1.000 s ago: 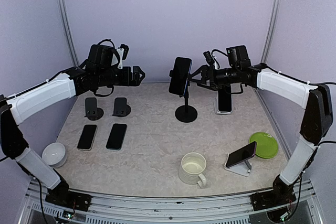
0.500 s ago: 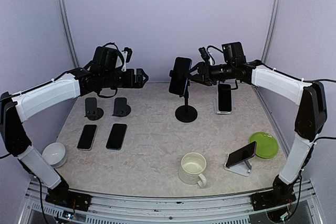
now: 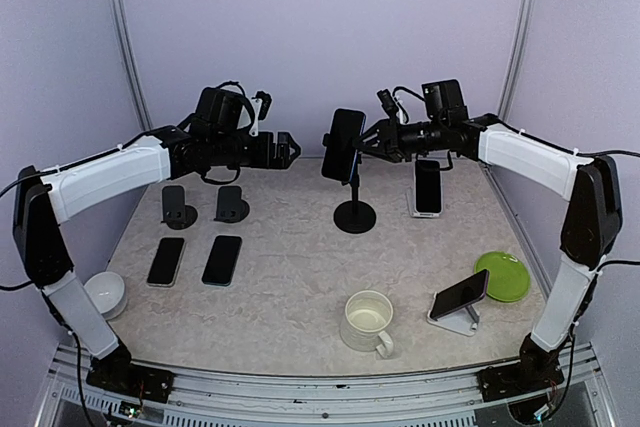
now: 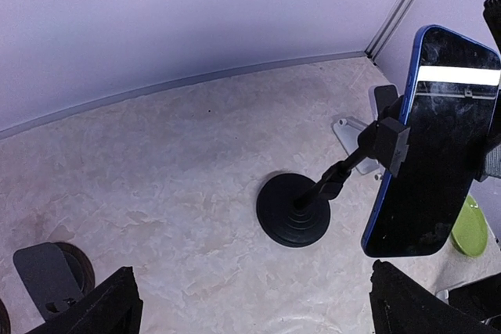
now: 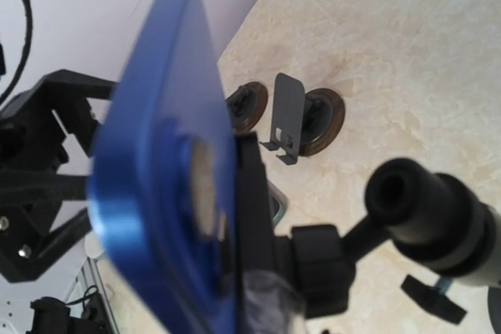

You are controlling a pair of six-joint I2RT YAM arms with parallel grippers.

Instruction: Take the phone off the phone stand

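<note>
The blue-backed phone (image 3: 344,144) stands upright in the clamp of the black pole phone stand (image 3: 354,215), at the far middle of the worktop (image 3: 290,287). The right end effector (image 3: 373,143) is at the phone's right edge, at clamp height. I cannot tell whether its jaws grip anything: the right wrist view shows the phone's blurred back and the clamp. The left end effector (image 3: 287,150) hangs left of the phone, apart from it, with its jaws spread wide and holding nothing. A white mug (image 3: 368,322) sits near the front, and a green plate (image 3: 502,276) lies to its right.
</note>
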